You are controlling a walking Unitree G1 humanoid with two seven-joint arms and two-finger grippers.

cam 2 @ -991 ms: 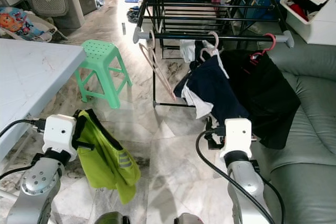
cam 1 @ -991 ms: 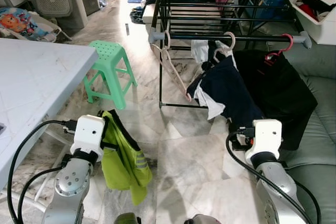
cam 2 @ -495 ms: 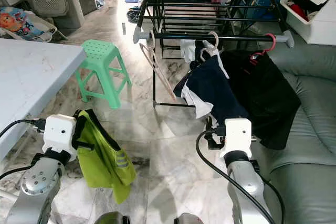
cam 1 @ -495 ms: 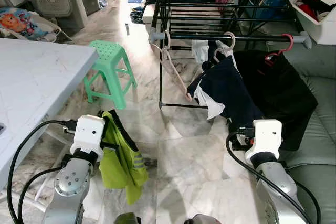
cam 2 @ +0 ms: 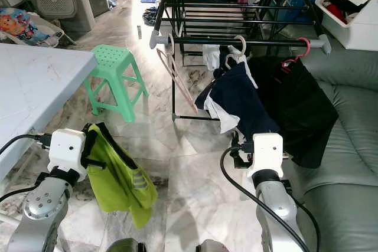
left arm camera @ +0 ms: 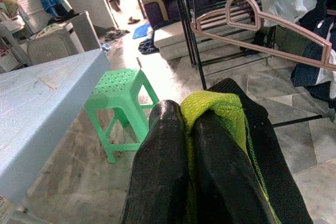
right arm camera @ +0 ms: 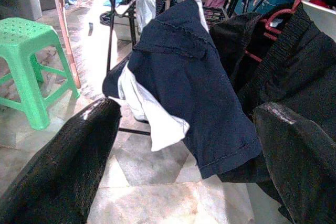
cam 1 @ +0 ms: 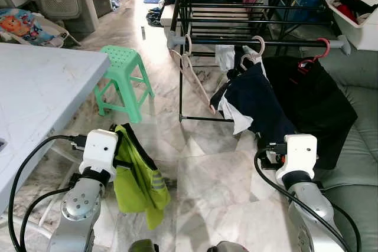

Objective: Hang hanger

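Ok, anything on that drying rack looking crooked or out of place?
Yes. The empty pink plastic hanger at the left end of the black metal drying rack hangs steeply tilted, one arm pointing at the floor. The navy shirt sits bunched and lopsided on its hanger.

Shiny marble floor (cam 1: 207, 169) with grey streaks. Green stool (cam 1: 123, 75) and black drying rack (cam 1: 248, 10) standing on it. White tabletop (cam 1: 41, 87) just beside the stool.

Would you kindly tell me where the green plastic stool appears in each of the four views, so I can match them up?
Left eye view: green plastic stool, upper left, beside the white table.
Right eye view: upper left, near the table corner.
Left wrist view: centre left, beyond the left hand.
Right wrist view: at the left edge.
Shared landmark: the empty pink hanger.
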